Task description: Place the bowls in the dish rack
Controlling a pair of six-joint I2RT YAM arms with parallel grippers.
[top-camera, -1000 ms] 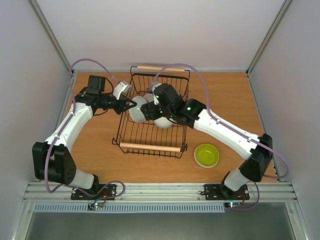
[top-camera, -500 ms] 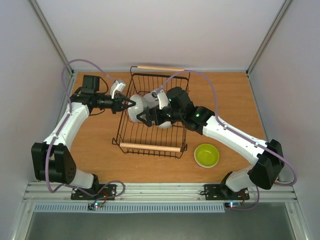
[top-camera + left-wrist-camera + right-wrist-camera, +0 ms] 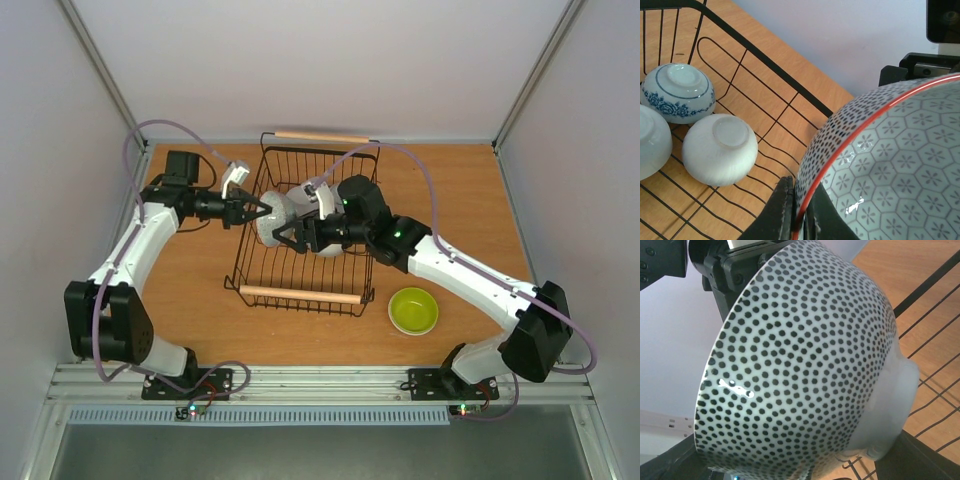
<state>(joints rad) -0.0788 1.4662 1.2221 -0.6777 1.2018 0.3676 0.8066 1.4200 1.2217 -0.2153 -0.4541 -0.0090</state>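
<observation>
My left gripper (image 3: 262, 208) is shut on the red-edged rim of a grey dotted bowl (image 3: 272, 218), which it holds tilted above the left side of the dish rack (image 3: 302, 295). The rim is pinched between its fingers in the left wrist view (image 3: 799, 210). My right gripper (image 3: 288, 236) reaches from the right. It spans the bowl (image 3: 800, 365) from rim to foot, and its fingers (image 3: 927, 460) lie against it. Inside the rack lie a blue-patterned bowl (image 3: 679, 92) and a white bowl (image 3: 720, 150), both upside down. Another white bowl (image 3: 652, 142) shows at the frame edge.
A yellow-green bowl (image 3: 413, 310) sits on the wooden table to the right of the rack's near corner. The rack has wooden handles at its near and far ends. Grey walls close in the table on three sides.
My right gripper has shifted a little toward the rack's near end at the grey bowl and narrowed its jaws round it. The left gripper keeps its pinch on the rim and has barely moved.
</observation>
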